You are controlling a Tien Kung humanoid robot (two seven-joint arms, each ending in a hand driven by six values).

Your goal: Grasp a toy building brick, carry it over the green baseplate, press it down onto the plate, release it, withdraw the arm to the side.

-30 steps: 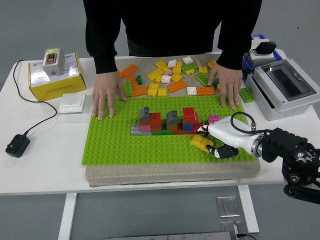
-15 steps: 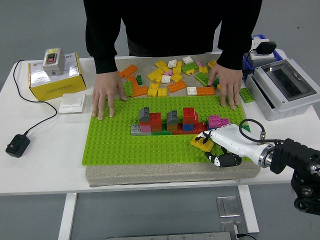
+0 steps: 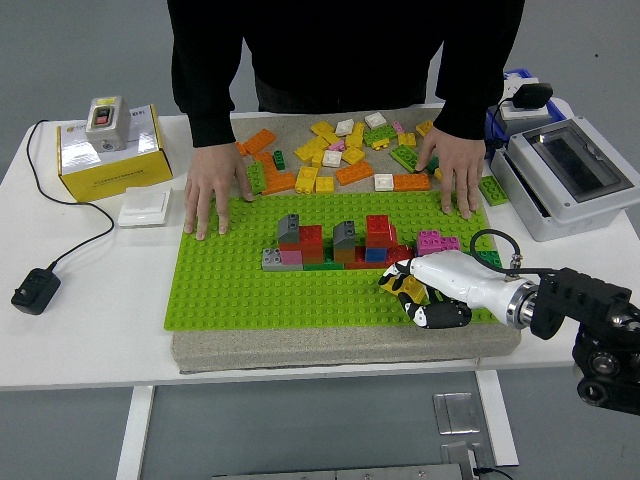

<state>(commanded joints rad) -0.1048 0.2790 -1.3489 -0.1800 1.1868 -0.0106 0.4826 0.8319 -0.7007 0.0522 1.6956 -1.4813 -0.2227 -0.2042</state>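
The green baseplate (image 3: 230,285) lies on a grey felt mat in the middle of the table. A low row of red, grey, blue and pink bricks (image 3: 330,245) stands on it, with a pink brick (image 3: 432,240) to their right. My right hand (image 3: 418,292), white with black fingertips, is low over the plate's near right part. Its fingers curl around a tilted yellow brick (image 3: 397,285) that touches the plate. Loose bricks (image 3: 340,150) lie beyond the plate. A person's two hands (image 3: 210,195) (image 3: 455,175) press flat on the plate's far edge.
A yellow box (image 3: 105,155) with a switch on top stands at the far left, a white switch plate (image 3: 143,207) beside it. A black adapter (image 3: 35,290) with its cable lies at the left edge. A grey enclosure (image 3: 570,175) stands at the right.
My right hand shifted toward the near side with its fingers at the yellow brick, then came left and closed around it. The person's hands have stayed put.
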